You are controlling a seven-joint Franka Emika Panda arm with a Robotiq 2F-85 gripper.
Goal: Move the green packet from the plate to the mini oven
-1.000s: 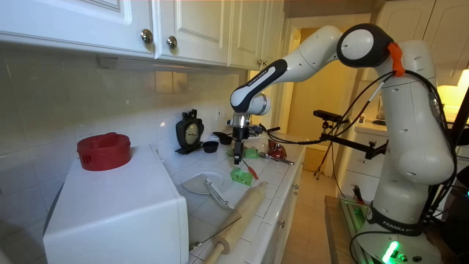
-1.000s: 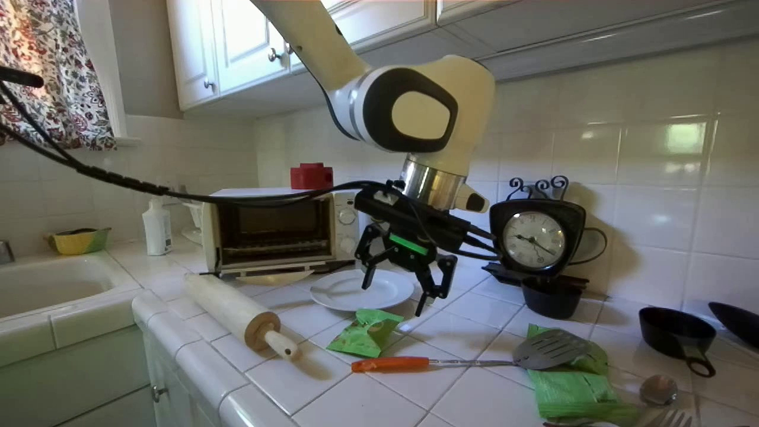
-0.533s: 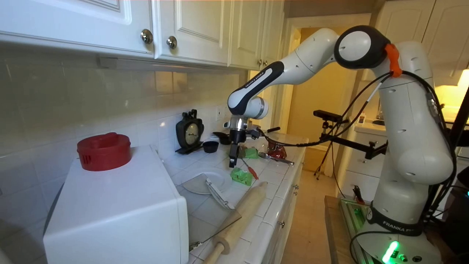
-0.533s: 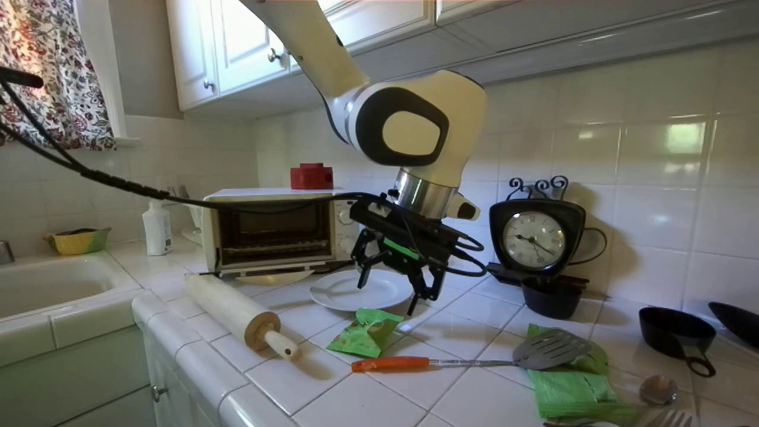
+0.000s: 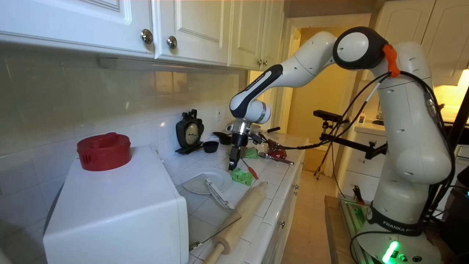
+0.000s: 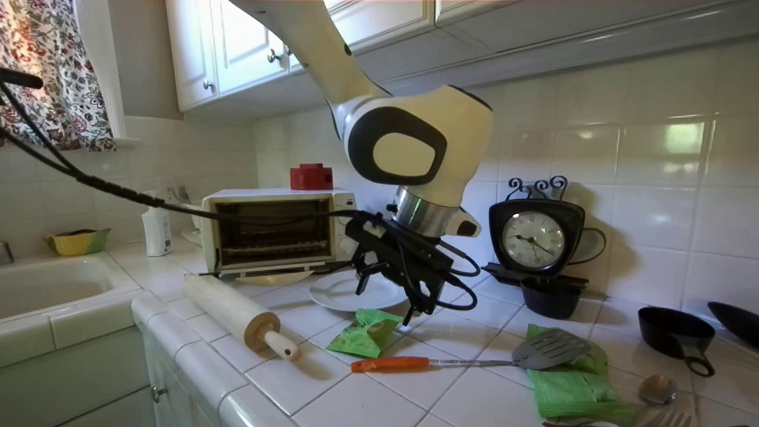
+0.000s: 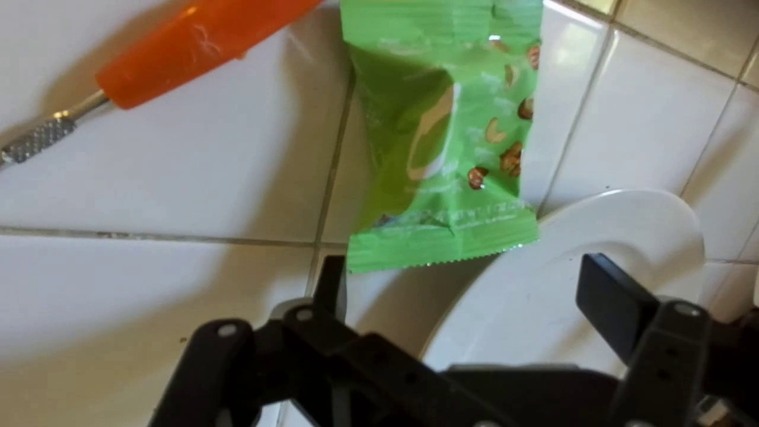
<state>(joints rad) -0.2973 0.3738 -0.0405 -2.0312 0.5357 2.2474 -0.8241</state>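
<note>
Green packet (image 7: 445, 136): crinkled, glossy film, roughly rectangular, serrated end seal, nuts printed on it. Plate (image 7: 528, 320): round, smooth, white, low-rimmed. Mini oven (image 5: 121, 205): white box, smooth flat sides. Packet lies on glossy tiles (image 7: 195, 172), just beside the plate; contact with the rim cannot be told. Gripper (image 7: 465, 273) tilted, fingers well apart; in the wrist view the packet appears just beyond the fingertips, one sealed end nearest.
</note>
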